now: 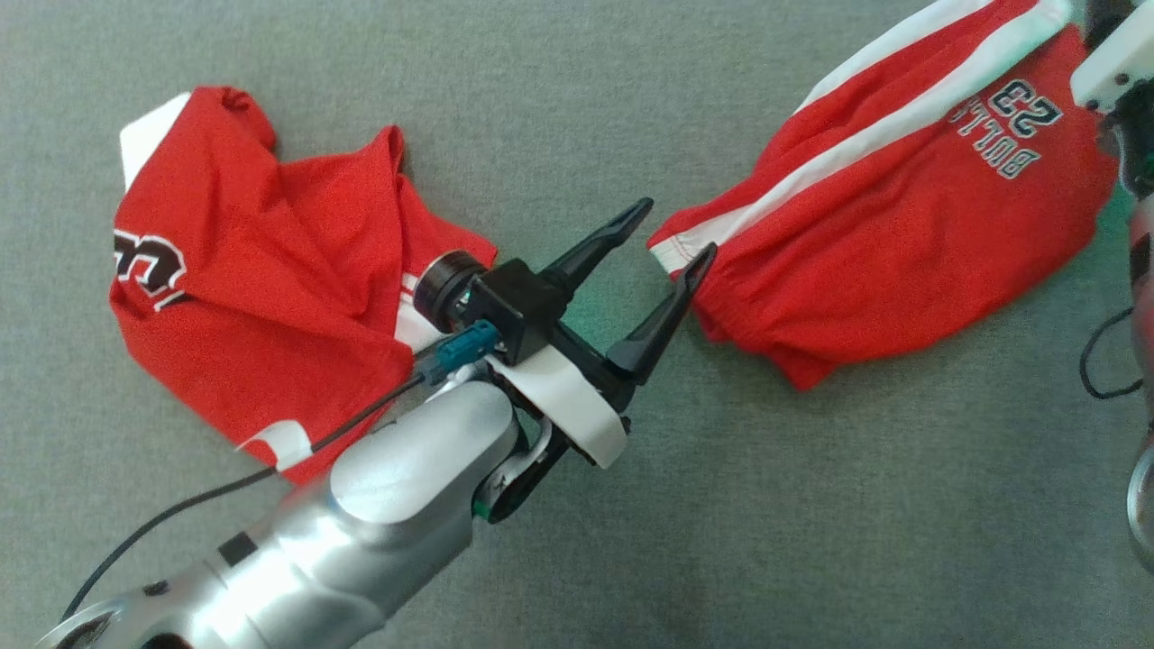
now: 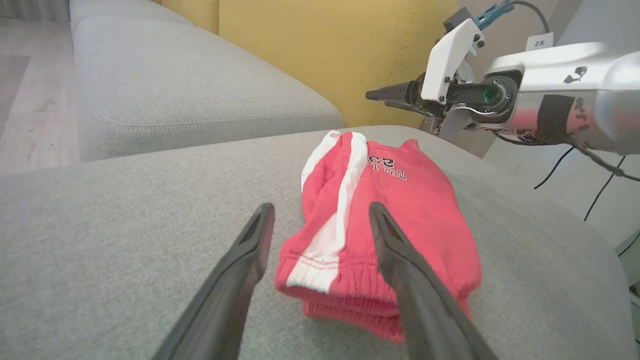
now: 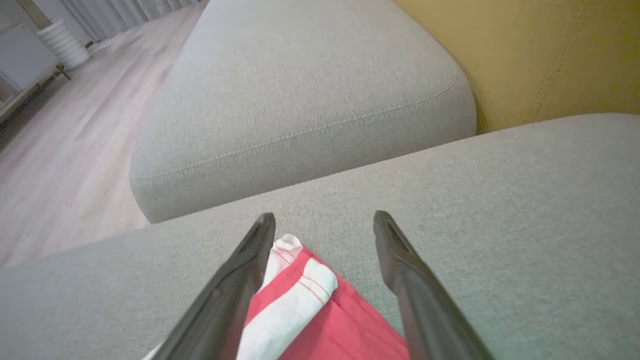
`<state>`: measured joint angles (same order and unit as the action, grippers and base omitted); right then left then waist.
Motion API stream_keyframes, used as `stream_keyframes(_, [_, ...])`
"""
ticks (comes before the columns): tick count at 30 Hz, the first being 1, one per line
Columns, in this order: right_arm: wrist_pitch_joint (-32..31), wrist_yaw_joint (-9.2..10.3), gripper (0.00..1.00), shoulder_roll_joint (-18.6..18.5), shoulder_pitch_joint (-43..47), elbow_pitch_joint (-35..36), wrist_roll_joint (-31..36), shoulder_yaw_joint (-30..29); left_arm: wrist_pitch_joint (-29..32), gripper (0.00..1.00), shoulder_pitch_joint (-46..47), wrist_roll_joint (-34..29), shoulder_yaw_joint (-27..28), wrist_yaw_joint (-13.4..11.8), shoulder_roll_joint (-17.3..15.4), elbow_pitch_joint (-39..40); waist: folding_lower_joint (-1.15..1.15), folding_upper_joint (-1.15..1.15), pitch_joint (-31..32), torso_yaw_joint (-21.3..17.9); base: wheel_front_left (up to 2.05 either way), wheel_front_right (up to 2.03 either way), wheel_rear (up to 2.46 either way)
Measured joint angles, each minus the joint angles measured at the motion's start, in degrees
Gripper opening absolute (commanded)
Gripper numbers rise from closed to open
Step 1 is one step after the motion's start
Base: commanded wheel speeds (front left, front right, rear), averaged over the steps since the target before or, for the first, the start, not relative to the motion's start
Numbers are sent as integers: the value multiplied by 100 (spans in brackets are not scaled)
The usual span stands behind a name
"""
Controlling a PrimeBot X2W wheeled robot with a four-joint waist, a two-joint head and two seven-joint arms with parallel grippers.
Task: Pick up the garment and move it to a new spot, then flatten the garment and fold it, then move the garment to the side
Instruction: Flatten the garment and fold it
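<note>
Lying folded at the far right of the grey cushion, the red shorts rested free, left gripper and right gripper both spread and empty at opposite ends, seemingly having let go of them and about to draw back.

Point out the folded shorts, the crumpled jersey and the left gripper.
folded shorts (image 1: 902,225): head view, on the red cloth below the white stripe.
crumpled jersey (image 1: 270,288): head view, on its red middle.
left gripper (image 1: 676,230): head view, midway between its open fingertips.
</note>
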<state>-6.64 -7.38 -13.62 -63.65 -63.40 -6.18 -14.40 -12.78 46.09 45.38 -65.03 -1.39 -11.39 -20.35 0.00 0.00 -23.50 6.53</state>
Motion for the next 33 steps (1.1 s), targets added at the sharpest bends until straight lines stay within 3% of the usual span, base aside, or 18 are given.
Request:
stream_keyframes(5, [426, 0, 100, 10, -39, 44, -450, 76, -70, 100, -81, 113, 171, -73, -49, 2, 0, 0, 299, -101, 0, 0, 0])
stream_keyframes(10, [870, 0, 100, 19, 177, 556, -1088, 531, -149, 100, -393, 216, 582, -275, -186, 56, -1, 0, 687, -197, 0, 0, 0])
stream_keyframes(14, [1122, 0, 100, -11, 905, 1166, -1583, 1045, -159, 100, -631, 237, 1043, -436, -378, 221, -1, 0, 1003, -278, 0, 0, 0])
stream_keyframes(20, [1480, 0, 100, -122, 2255, 2410, -1962, 1975, -167, 100, -1312, 7, 2159, -656, -455, 698, -2, 0, 1412, -413, 0, 0, 0])
stream_keyframes(25, [1630, 0, 100, -104, 3356, 3143, -2028, 2148, -167, 100, -2152, -475, 2856, -682, -417, 918, -2, 0, 1697, -545, 0, 0, 0])
stream_keyframes(29, [1691, 0, 100, 105, 4235, 3598, -2094, 2143, -167, 100, -2806, -832, 3482, -683, -140, 1028, -2, 0, 1852, -673, 0, 0, 0])
stream_keyframes(33, [1817, 0, 100, 268, 4951, 3977, -1875, 1991, -167, 100, -3361, -1274, 3836, -504, 113, 1037, -1, 0, 1923, -771, 0, 0, 0])
